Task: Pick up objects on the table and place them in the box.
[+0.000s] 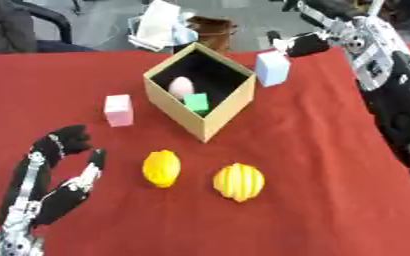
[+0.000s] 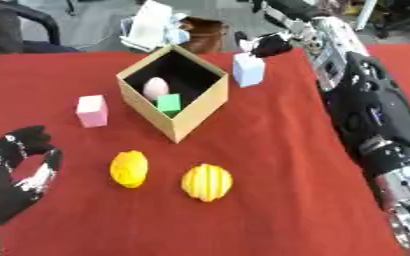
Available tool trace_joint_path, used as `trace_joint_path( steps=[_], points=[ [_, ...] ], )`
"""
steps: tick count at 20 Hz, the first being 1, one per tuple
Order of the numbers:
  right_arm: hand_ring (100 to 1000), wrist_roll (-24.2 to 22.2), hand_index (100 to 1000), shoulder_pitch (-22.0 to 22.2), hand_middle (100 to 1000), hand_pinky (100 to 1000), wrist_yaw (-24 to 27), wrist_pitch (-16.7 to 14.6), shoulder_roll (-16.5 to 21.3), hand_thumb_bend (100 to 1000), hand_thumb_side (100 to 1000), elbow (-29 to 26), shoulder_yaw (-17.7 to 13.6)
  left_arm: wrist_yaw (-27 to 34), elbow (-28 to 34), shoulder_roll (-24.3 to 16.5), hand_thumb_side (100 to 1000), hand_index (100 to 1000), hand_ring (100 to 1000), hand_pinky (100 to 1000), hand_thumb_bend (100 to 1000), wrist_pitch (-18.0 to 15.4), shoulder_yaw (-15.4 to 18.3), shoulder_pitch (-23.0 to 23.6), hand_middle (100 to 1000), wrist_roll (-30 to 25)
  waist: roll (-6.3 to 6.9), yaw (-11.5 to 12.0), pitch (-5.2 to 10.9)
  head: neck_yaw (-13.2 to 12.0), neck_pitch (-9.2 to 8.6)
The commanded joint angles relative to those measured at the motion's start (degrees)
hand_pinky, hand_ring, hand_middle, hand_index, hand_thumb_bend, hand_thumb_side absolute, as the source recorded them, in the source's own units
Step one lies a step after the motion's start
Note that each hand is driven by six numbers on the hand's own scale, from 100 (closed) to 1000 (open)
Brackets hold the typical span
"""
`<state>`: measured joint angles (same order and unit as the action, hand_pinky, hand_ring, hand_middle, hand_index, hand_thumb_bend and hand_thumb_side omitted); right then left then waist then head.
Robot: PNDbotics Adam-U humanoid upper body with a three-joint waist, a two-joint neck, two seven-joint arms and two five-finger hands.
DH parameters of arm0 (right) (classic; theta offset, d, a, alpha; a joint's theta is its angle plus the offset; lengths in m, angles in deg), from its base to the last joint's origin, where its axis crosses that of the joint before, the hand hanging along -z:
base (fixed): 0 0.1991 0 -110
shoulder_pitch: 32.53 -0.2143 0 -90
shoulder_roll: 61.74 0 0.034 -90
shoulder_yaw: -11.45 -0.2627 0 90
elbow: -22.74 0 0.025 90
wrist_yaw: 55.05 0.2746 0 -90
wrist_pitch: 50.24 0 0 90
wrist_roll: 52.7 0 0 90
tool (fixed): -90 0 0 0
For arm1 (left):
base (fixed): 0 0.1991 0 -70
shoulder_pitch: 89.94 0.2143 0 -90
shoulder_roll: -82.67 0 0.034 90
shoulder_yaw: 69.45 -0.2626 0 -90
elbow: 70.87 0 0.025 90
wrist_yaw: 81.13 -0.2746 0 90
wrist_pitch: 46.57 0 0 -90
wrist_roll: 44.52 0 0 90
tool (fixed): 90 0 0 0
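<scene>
An open cardboard box (image 1: 219,118) stands on the red table, holding a pink egg shape (image 1: 181,86) and a green cube (image 1: 196,103). My right hand (image 1: 303,45) is at the far right of the box, open and high above a pale blue block (image 1: 272,68) that sits beside the box's right corner. A pink block (image 1: 118,110) stands left of the box. A yellow lemon (image 1: 161,168) and a ribbed yellow fruit (image 1: 238,181) lie in front of it. My left hand (image 1: 61,170) hovers open at the lower left, fingers up.
The red tablecloth (image 1: 313,165) covers the table. Behind the far edge lie white packaging (image 1: 160,25) and a brown thing (image 1: 212,29); a dark chair (image 1: 16,27) stands at the upper left. My right arm (image 1: 401,100) runs down the right side.
</scene>
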<state>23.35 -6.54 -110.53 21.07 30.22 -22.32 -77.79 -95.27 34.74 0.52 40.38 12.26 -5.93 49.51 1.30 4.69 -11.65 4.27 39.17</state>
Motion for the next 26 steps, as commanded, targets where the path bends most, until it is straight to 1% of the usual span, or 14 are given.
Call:
trace_joint_path(
  steps=[1, 2, 3, 4, 5, 7, 10, 14, 18, 23, 26],
  points=[
    [898, -0.7, 998, -2.3, 991, 887, -3.3, 3.1, 1.4, 291, 330, 4.4, -0.7, 0.0, 1.0, -1.6, 415, 796, 656, 749, 369, -0.1, -0.2, -0.7, 641, -0.4, -0.3, 0.8, -0.05, 1.2, -1.04],
    [898, -1.0, 998, -2.6, 991, 887, -4.3, 3.6, 1.4, 291, 330, 5.9, -0.5, 0.0, 1.0, -1.7, 415, 796, 656, 749, 369, -0.1, -0.3, -0.7, 641, -0.5, -0.39, 1.1, -0.09, 1.5, -1.15],
    [923, -1.5, 1000, -2.8, 1000, 901, -5.3, 3.8, 1.5, 353, 290, 7.4, -0.1, 0.0, 1.0, -1.8, 416, 796, 656, 749, 370, -0.1, -0.3, -0.8, 642, -0.5, -0.48, 1.5, -0.17, 1.8, -1.32],
    [923, -2.0, 1000, -3.0, 1000, 901, -7.0, 3.8, 1.5, 353, 290, 8.7, 0.0, 0.0, 1.0, -1.8, 416, 796, 656, 749, 370, -0.1, -0.4, -0.8, 642, -0.6, -0.54, 1.9, -0.21, 2.1, -1.41],
    [936, -2.4, 1000, -3.2, 1000, 910, -8.9, 3.7, 1.5, 385, 276, 9.8, -0.2, 0.1, 1.0, -1.9, 417, 796, 656, 749, 370, -0.1, -0.5, -0.8, 641, -0.7, -0.58, 2.2, -0.27, 2.4, -1.53],
    [944, -3.3, 1000, -3.4, 1000, 916, -12.1, 3.4, 1.4, 397, 270, 11.5, -0.7, 0.1, 1.0, -1.9, 417, 796, 656, 749, 371, -0.1, -0.5, -0.8, 640, -0.8, -0.63, 2.8, -0.36, 2.9, -1.71],
    [946, -3.8, 1000, -3.6, 1000, 915, -14.7, 3.6, 1.5, 390, 254, 13.0, -1.9, 0.2, 1.0, -2.0, 418, 797, 655, 749, 371, -0.2, -0.6, -0.9, 639, -1.1, -0.67, 3.5, -0.5, 3.5, -1.97],
    [940, -3.0, 1000, -4.1, 1000, 912, -15.5, 5.2, 2.2, 368, 243, 13.8, -3.4, 0.3, 1.1, -2.0, 420, 799, 656, 750, 372, -0.2, -0.8, -1.0, 639, -1.3, -0.66, 4.6, -0.8, 4.3, -2.5],
    [933, -2.2, 1000, -4.7, 1000, 907, -15.0, 6.6, 3.2, 346, 233, 14.0, -4.3, 0.4, 1.2, -2.1, 420, 800, 656, 750, 372, -0.2, -0.8, -1.1, 639, -1.4, -0.74, 5.6, -1.19, 5.3, -3.02],
    [926, -1.8, 1000, -4.7, 990, 902, -14.0, 8.2, 4.5, 313, 255, 14.8, -5.1, 0.5, 1.3, -2.1, 424, 802, 656, 750, 372, -0.3, -0.9, -1.3, 639, -1.6, -0.84, 7.0, -1.93, 6.8, -3.84],
    [925, -1.7, 1000, -4.6, 988, 901, -13.6, 9.0, 4.9, 307, 260, 15.5, -5.4, 0.5, 1.3, -2.2, 424, 802, 656, 750, 373, -0.3, -0.9, -1.3, 639, -1.6, -0.8, 7.4, -2.26, 7.3, -4.2]
  ],
)
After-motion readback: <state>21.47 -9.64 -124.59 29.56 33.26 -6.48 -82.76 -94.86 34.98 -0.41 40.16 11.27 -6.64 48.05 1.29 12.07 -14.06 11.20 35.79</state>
